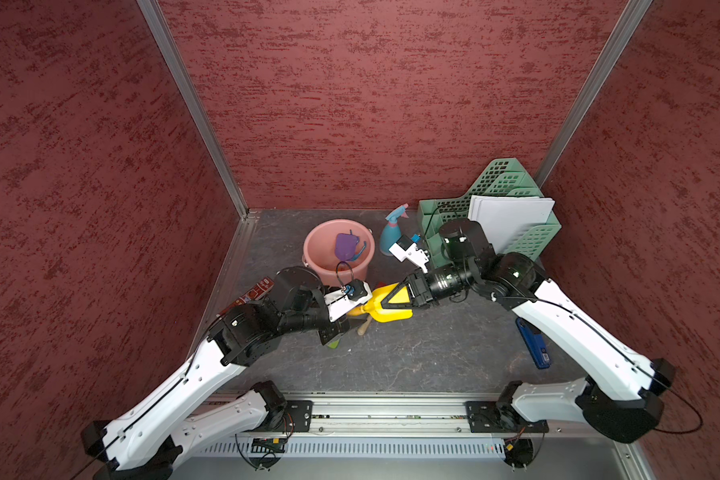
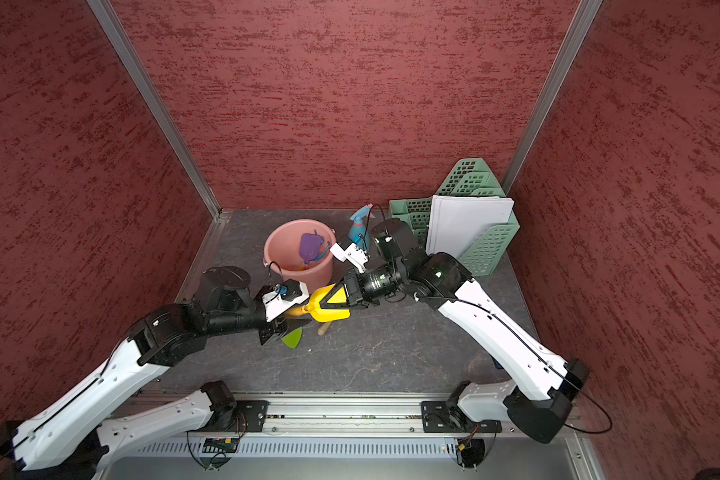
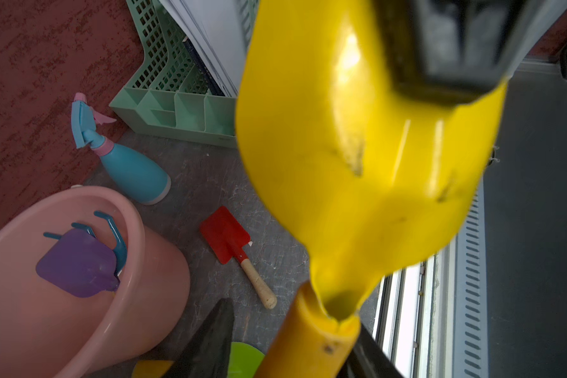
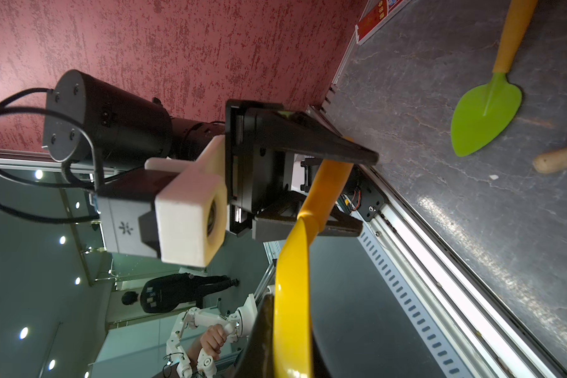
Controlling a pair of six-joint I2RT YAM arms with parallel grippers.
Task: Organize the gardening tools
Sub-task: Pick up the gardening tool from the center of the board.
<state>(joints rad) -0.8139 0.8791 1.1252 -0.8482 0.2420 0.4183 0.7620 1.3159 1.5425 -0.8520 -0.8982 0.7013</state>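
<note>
Both arms meet above the desk point(image 1: 433, 357) on the yellow scoop point(image 1: 391, 318) — the right pincer point(image 1: 385, 299) clamped on its blade, the left pincer point(image 4: 360, 194) still closing around its handle — just beside the pink bucket point(image 1: 321, 257), which holds the purple scoop point(image 1: 345, 246) and the blue fork point(image 1: 363, 248). The red scoop point(image 3: 225, 234) and green trowel point(image 4: 481, 117) lie on the desk; the spray bottle point(image 1: 391, 235) stands beside the bucket.
</note>
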